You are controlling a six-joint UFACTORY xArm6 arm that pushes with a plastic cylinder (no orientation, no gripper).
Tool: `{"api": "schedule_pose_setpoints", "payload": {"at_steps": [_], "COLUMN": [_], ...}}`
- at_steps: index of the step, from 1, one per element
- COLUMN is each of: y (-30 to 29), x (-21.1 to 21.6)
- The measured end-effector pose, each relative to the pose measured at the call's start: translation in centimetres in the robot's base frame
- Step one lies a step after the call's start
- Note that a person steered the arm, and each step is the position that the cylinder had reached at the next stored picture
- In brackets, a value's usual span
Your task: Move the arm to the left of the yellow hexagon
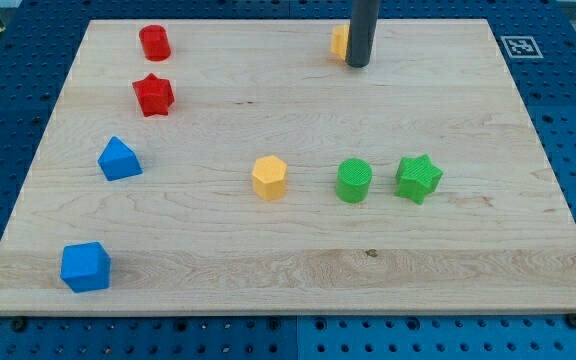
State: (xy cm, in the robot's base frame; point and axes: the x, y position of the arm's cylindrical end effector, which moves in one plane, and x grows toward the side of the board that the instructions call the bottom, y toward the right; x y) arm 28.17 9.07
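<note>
The yellow hexagon (pixel 269 178) stands near the middle of the wooden board (pixel 288 250). My tip (pixel 358 64) is at the view's top, up and to the right of the hexagon and far from it. The rod partly hides a second yellow block (pixel 340 42), which touches its left side; that block's shape cannot be made out.
A green cylinder (pixel 354 181) and a green star (pixel 418 178) stand to the right of the hexagon. A red cylinder (pixel 155 42) and a red star (pixel 153 95) are at the top left. Two blue blocks (pixel 118 159) (pixel 86 266) sit at the left.
</note>
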Motion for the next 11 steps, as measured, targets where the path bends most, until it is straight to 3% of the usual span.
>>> {"api": "schedule_pose_setpoints", "payload": {"at_steps": [2,4,8,11], "y": [0.0,0.0,-8.3,-17.9], "x": [1.1,8.1,10.5,10.7]}}
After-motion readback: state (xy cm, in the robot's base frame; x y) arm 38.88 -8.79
